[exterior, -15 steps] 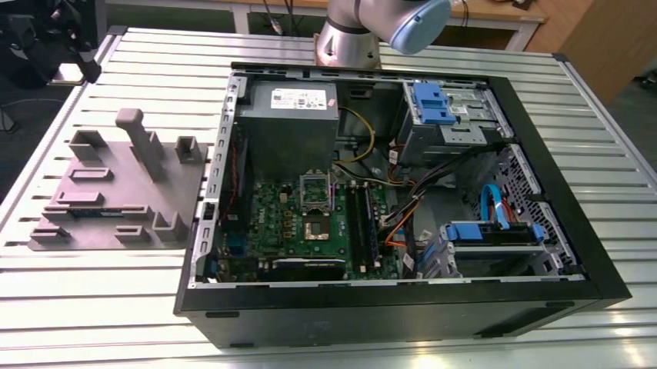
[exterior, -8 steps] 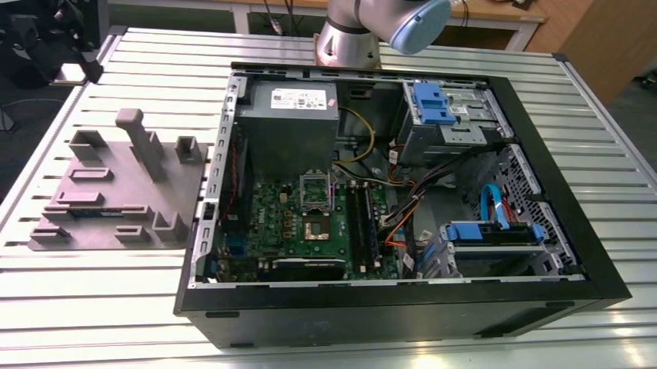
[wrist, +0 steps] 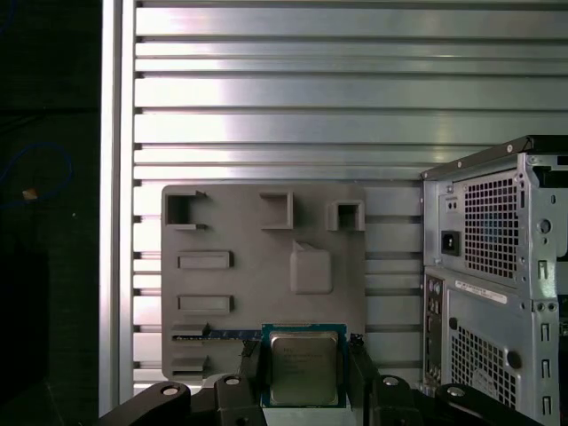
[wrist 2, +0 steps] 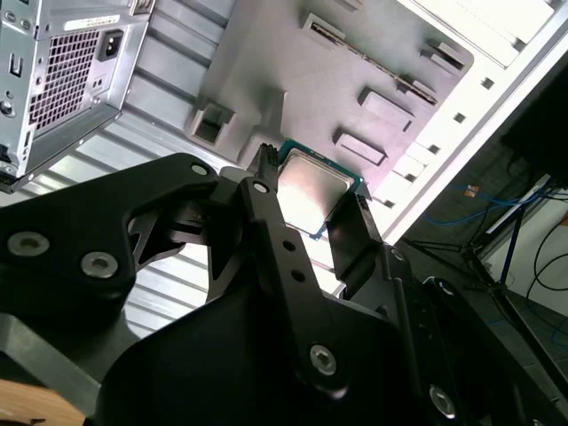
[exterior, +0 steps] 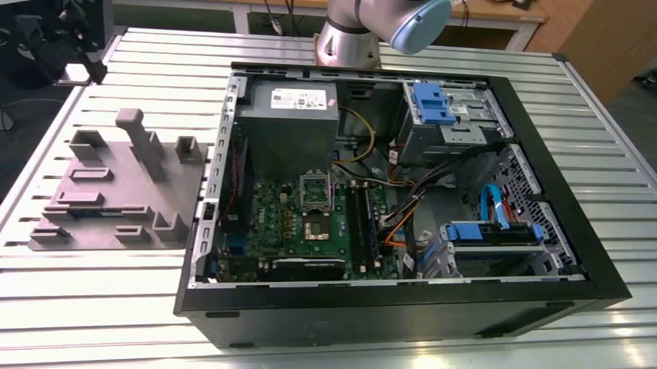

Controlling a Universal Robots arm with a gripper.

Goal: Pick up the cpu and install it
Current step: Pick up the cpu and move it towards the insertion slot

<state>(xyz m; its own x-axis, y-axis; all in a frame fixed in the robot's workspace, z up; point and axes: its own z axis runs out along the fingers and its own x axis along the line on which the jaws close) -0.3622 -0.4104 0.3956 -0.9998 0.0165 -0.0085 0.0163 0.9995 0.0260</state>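
Observation:
The cpu (wrist: 303, 380) (wrist 2: 311, 197), a flat square chip with a shiny silver top and thin green rim, sits between my black fingers in both wrist views. My gripper (wrist: 304, 357) (wrist 2: 312, 184) is shut on it, one finger on each side. It hangs well above the grey fixture plate (wrist: 257, 257) (wrist 2: 293, 62) on the slatted table. In the exterior view the open computer case (exterior: 534, 192) lies on its side with the green motherboard and its metal-framed socket (exterior: 313, 211) exposed. The arm's lower part (exterior: 355, 34) stands behind the case.
The grey fixture plate (exterior: 113, 192), with raised blocks and slots, lies at the exterior view's left of the case. The case's rear panel (wrist: 497, 275) (wrist 2: 62, 71) is beside the plate in both wrist views. Cables, blue drive brackets (exterior: 436, 104) and a grey power supply (exterior: 292, 115) crowd the case.

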